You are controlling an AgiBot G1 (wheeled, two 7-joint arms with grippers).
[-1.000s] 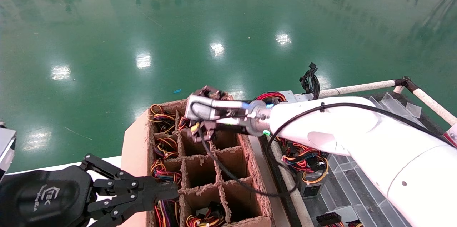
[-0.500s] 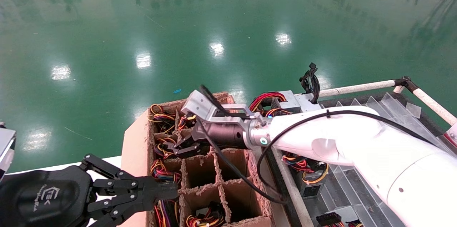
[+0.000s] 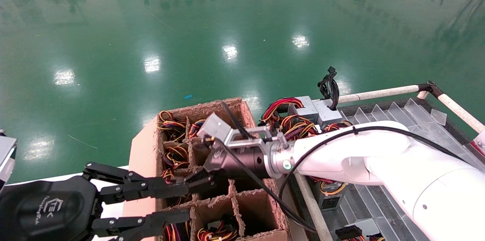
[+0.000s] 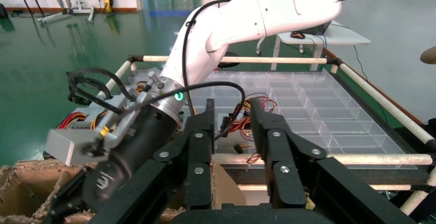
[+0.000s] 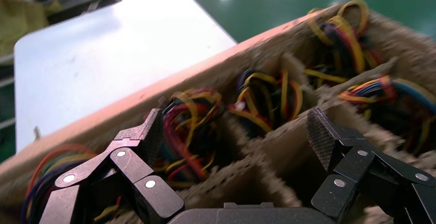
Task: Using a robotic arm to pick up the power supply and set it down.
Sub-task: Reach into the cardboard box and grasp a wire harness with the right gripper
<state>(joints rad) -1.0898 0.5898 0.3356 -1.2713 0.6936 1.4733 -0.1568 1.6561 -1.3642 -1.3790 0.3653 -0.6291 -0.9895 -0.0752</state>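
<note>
My right gripper on the white robotic arm hangs open over the left cells of the brown cardboard grid box. In the right wrist view its fingers stand wide apart above a cardboard divider, holding nothing. Red, yellow and black wire bundles of power supplies fill the cells below; their metal bodies are hidden. Two grey power supplies stand beyond the box. My left gripper is slightly open at the box's near left side, empty.
A clear plastic divider tray framed by white rails lies to the right, with more power supplies and wires under the arm. Several cells of the box hold nothing. A white table top lies beside the box.
My right gripper has swung nearer and down toward the box's left cells. My left gripper's fingers have spread apart.
</note>
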